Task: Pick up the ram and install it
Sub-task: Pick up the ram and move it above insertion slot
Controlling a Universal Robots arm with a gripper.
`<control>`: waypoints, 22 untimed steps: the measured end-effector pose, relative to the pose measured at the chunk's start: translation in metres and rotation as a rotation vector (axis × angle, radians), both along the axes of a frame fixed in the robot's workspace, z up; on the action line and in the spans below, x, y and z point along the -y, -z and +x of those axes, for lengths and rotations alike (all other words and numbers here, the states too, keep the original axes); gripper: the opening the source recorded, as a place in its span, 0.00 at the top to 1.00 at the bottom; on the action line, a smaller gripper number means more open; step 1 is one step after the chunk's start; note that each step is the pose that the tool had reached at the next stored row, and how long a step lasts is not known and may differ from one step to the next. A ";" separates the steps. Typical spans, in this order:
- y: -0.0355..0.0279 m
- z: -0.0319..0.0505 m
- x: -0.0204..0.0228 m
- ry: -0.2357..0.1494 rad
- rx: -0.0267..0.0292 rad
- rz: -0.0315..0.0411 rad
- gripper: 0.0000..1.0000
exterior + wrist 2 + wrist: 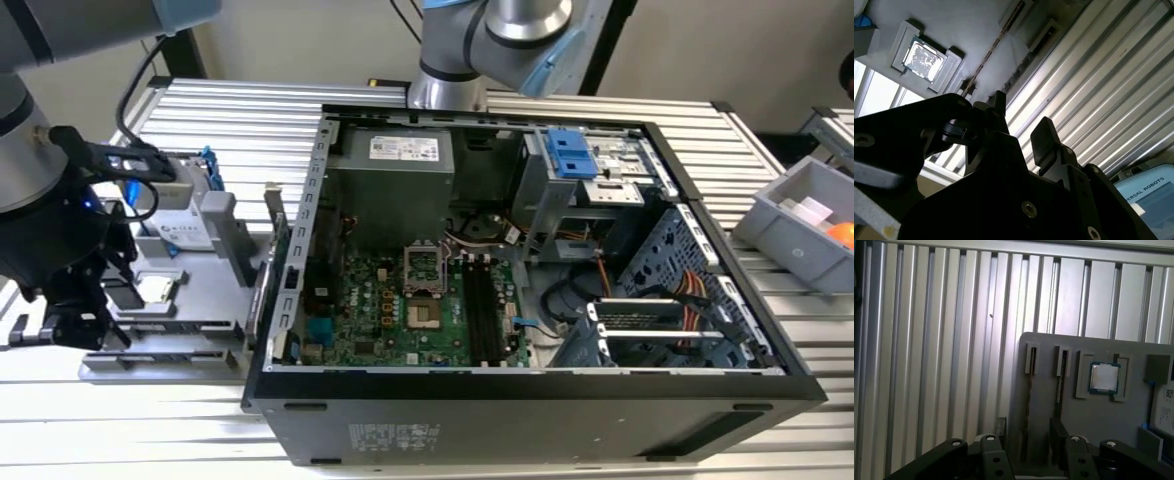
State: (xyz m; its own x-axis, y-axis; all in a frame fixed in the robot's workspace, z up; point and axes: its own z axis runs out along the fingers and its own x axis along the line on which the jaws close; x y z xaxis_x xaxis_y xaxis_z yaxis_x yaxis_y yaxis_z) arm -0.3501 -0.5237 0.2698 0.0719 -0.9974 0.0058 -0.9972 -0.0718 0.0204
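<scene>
Fingers [1056, 436]: 2, spread apart, grasping nothing.
Ram [1028, 390]: we count 2, edge-up in holder [1134, 420] slots.
Processor [1103, 377]: 1, in its recess.
Bench [929, 340]: 1, ribbed metal, under holder.

The exterior view was bright and evenly lit from above. The ribbed worktop [227, 110] shone pale, while the inside of the case [534, 400] lay in shadow. In the second wrist view the gripper [1021, 112] was a near-black silhouette against bright slats, and the processor [924, 57] glared white. The first wrist view was dimmer, with soft streaks of reflected light running down the slats.
</scene>
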 end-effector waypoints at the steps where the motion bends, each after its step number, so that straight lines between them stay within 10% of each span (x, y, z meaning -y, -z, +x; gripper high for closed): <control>1: 0.0006 0.0000 0.0001 0.000 0.0001 0.0000 0.00; 22: 0.0178 0.0005 -0.0053 0.013 0.0000 -0.0004 0.00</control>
State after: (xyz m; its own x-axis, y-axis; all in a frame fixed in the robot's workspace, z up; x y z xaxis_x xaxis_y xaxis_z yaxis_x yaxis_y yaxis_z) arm -0.3495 -0.5184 0.2520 0.0594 -0.9982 0.0062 -0.9980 -0.0593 0.0204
